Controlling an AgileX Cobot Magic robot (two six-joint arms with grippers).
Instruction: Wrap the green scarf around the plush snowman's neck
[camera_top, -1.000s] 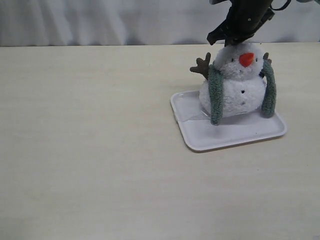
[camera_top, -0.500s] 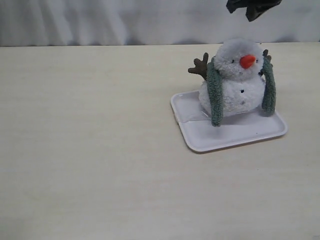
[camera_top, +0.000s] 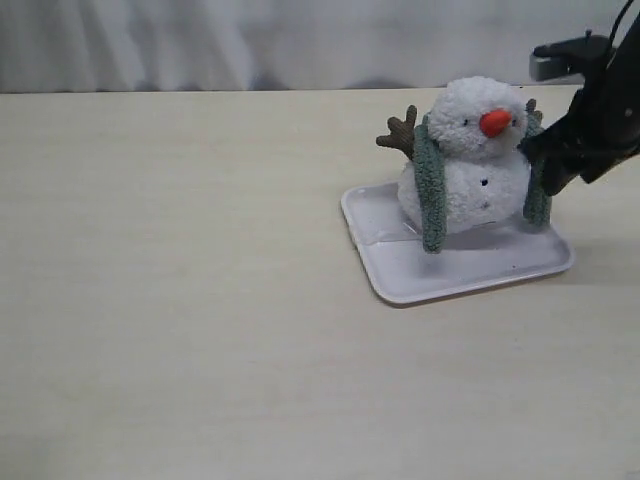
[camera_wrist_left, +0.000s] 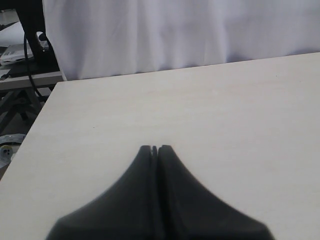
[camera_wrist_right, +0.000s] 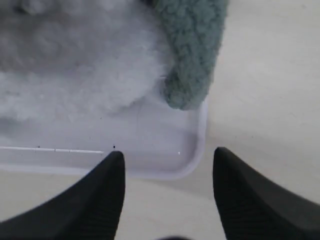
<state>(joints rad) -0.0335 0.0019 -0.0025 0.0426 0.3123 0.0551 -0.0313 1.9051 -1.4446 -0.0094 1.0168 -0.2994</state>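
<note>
The plush snowman (camera_top: 470, 160) sits upright on a white tray (camera_top: 460, 268). The green scarf (camera_top: 431, 195) is draped behind its neck, with one end hanging down each side of the body. Its right end (camera_top: 538, 195) shows close up in the right wrist view as a rounded green tip (camera_wrist_right: 192, 55) resting at the tray corner (camera_wrist_right: 192, 160). My right gripper (camera_top: 553, 165) (camera_wrist_right: 167, 155) is open, just beside that end, nothing between its fingers. The left gripper (camera_wrist_left: 155, 148) is shut and empty over bare table, out of the exterior view.
The tray lies on a pale wooden table (camera_top: 200, 300) with a white curtain (camera_top: 250, 40) behind it. In the left wrist view the table edge (camera_wrist_left: 35, 130) and some equipment (camera_wrist_left: 30, 30) show beyond it.
My right gripper rose off the snowman's head, then swung down to the right side, beside the scarf's right end. The snowman and scarf have barely shifted.
</note>
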